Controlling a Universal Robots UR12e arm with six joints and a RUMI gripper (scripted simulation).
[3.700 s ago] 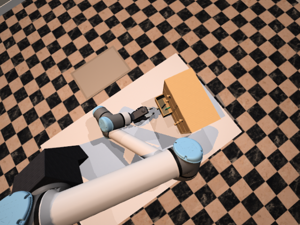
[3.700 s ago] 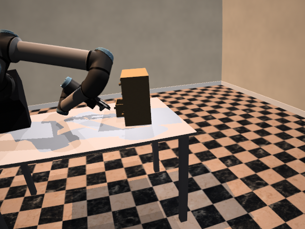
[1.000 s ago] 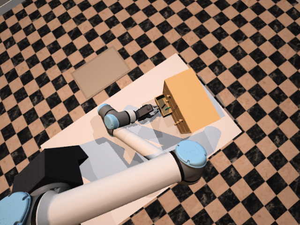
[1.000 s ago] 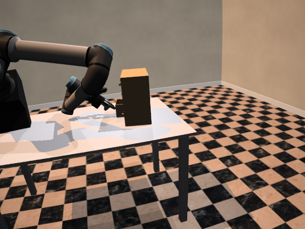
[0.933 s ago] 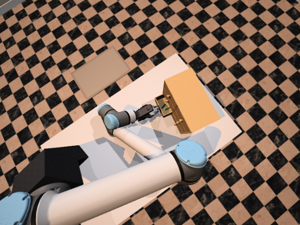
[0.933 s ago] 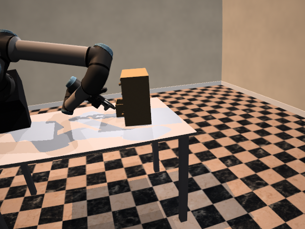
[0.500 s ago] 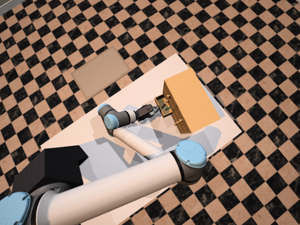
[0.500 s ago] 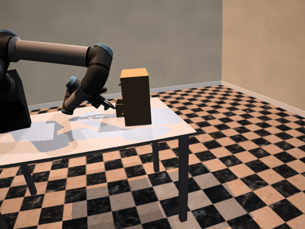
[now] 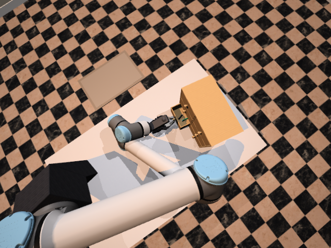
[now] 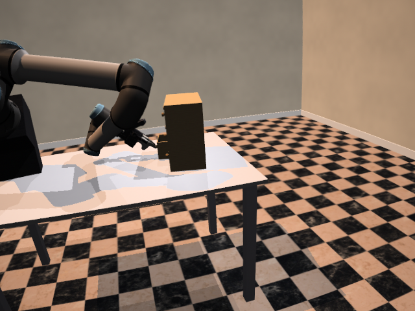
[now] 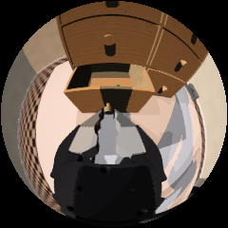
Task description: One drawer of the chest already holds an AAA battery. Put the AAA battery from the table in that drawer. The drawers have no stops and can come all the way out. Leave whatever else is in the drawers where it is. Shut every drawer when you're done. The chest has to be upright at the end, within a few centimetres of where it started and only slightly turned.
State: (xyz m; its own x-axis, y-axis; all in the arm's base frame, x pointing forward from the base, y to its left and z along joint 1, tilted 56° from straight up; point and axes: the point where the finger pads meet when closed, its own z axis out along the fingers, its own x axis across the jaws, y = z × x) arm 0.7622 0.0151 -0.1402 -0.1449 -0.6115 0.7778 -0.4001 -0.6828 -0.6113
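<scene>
Gripper point(image 9: 174, 119) point(image 10: 155, 146) point(image 11: 108, 110), nearly closed, at knob point(image 11: 108, 107) of open drawer point(image 9: 176, 112) point(image 10: 163, 151) point(image 11: 85, 99).

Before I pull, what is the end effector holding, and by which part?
It cannot be told for certain: the end effector has its fingertips at the open drawer's knob, but a firm grip isn't clear.

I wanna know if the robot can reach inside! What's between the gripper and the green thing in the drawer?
The open drawer's front, with its knob at the fingertips. The wrist view shows that.
</scene>
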